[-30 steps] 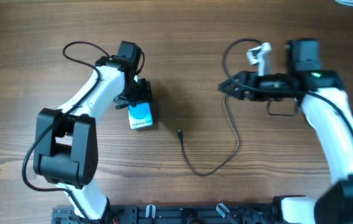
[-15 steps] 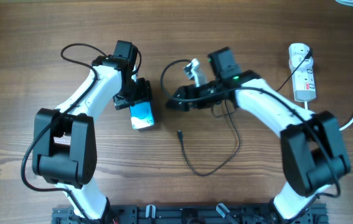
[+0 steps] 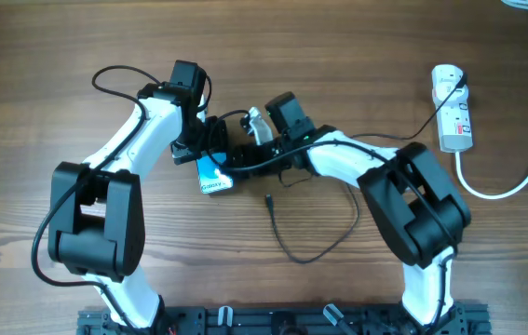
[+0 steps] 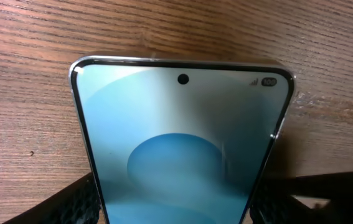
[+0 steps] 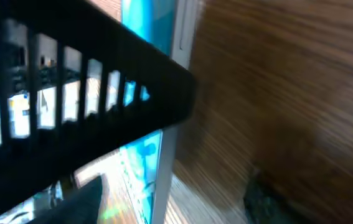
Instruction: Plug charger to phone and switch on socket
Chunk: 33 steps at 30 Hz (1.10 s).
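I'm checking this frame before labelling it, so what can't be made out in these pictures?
Phone charging port: cut off by the bottom edge in the left wrist view; overhead, too small.
Socket switch position: too small overhead.
Right fingers, open or shut: right wrist view is blurred; overhead, too small and dark.
Charger plug shape: too small overhead.

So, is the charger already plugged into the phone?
No, in the overhead view the charger's plug tip lies on the table, apart from the phone.
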Each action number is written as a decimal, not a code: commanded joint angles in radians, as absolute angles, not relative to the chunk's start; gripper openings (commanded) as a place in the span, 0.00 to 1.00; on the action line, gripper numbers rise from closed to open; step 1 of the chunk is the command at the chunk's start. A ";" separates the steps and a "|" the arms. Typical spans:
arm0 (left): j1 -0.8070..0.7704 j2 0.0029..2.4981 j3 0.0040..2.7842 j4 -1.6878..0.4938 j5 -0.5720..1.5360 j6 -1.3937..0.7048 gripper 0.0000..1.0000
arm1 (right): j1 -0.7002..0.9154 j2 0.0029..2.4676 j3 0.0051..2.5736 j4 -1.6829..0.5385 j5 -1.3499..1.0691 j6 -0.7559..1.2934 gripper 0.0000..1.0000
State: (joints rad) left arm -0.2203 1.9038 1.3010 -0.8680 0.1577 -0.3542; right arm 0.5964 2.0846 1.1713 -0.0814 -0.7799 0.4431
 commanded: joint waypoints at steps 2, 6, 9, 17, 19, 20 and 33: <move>-0.218 1.878 1.317 -0.863 0.224 -0.314 0.75 | 0.639 2.125 1.164 -0.037 -0.786 0.449 0.50; -0.218 1.878 1.317 -0.862 0.224 -0.314 0.75 | 0.642 2.125 1.164 -0.006 -0.786 0.462 0.42; -0.218 1.878 1.317 -0.862 0.224 -0.313 0.75 | 0.642 2.125 1.164 0.044 -0.786 0.483 0.38; -0.218 1.878 1.317 -0.861 0.224 -0.313 0.75 | 0.642 2.125 1.164 0.063 -0.734 0.528 0.25; -0.218 1.878 1.317 -0.861 0.224 -0.313 0.75 | 0.642 2.125 1.164 0.054 -0.725 0.578 0.25; -0.218 1.878 1.317 -0.861 0.224 -0.313 0.75 | 0.642 2.125 1.164 0.055 -0.725 0.592 0.25; -0.217 1.877 1.317 -0.871 0.219 -0.287 1.00 | 0.598 2.125 1.164 0.110 -0.866 0.602 0.04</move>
State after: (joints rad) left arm -0.2073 1.9015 1.3064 -0.8635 0.1925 -0.3115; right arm 0.6270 2.1105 1.1637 0.0620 -0.7517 0.6125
